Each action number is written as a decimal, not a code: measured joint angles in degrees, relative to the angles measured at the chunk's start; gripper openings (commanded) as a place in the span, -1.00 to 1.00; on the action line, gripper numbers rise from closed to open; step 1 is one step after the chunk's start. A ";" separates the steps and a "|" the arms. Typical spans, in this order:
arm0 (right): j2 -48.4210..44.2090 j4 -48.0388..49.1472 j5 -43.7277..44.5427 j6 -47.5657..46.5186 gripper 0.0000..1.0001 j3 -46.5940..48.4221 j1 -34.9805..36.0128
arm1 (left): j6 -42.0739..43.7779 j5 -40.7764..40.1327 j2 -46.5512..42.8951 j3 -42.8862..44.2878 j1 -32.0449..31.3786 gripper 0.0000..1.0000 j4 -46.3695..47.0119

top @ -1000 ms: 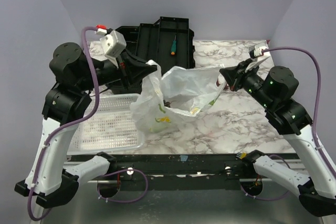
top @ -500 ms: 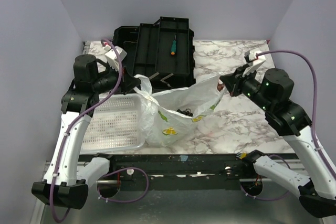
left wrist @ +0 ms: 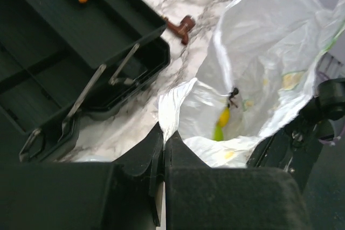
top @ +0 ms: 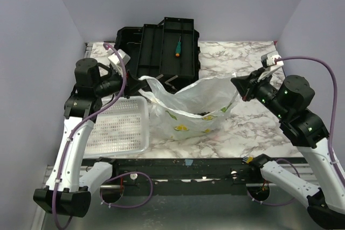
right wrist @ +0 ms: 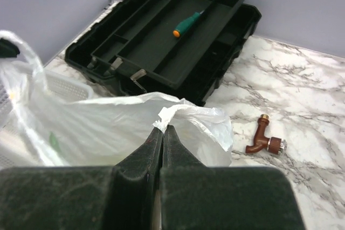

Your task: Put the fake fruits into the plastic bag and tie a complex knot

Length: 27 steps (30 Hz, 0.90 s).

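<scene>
Pinching opposite rims of the plastic bag [top: 194,98], the left end effector [left wrist: 163,133] and right end effector [right wrist: 163,129] stretch it over the bench [top: 242,127], likely readying the knot; more than one fake fruit [left wrist: 220,125] shows inside.

I found no words, numbers or brand marks I could read. The plastic bag [top: 197,96] carried only small yellow-green printed shapes, too blurred to tell letters, and the black toolbox [top: 156,47] showed me no legible label.
</scene>
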 measured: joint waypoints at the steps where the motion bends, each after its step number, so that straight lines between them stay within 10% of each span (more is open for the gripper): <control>1: 0.48 -0.02 0.02 -0.09 -0.99 0.00 -0.28 | 0.46 -0.63 -0.13 -1.38 0.00 -1.00 0.02; 7: 3.30 -0.02 -0.85 -1.77 -0.99 0.00 -0.72 | 10.19 -10.95 3.78 -0.87 0.22 -0.96 -4.63; 13: 5.44 -0.07 -5.68 -4.90 -0.99 0.02 -0.72 | 22.27 -17.05 6.95 1.51 0.22 0.93 -11.39; 20: 7.17 0.15 -14.25 -5.31 -0.99 0.15 -0.72 | 29.31 -1.31 -1.49 8.35 -1.40 0.97 -9.22; 27: 7.30 3.32 -18.29 -1.57 -0.90 0.22 -0.72 | 26.45 1.84 0.96 10.51 -18.53 0.97 6.99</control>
